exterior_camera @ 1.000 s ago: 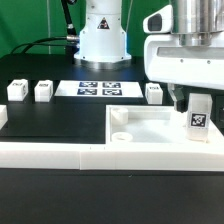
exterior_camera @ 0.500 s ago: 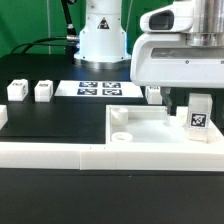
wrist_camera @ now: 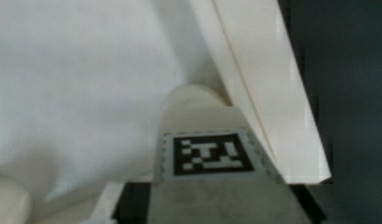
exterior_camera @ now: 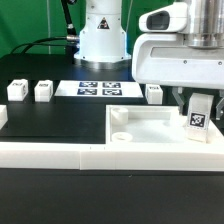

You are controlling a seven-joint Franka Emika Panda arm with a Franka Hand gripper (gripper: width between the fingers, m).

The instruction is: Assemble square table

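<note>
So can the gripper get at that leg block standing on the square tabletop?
Probably yes: the gripper hangs right over the leg block on the square tabletop, with nothing between them.

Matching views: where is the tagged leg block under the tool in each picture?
Exterior view: leg block upright at the slab's corner, on the exterior view's right.
Wrist view: leg block close up, tagged face toward the camera.
Shared landmark: its black-and-white tag.
</note>
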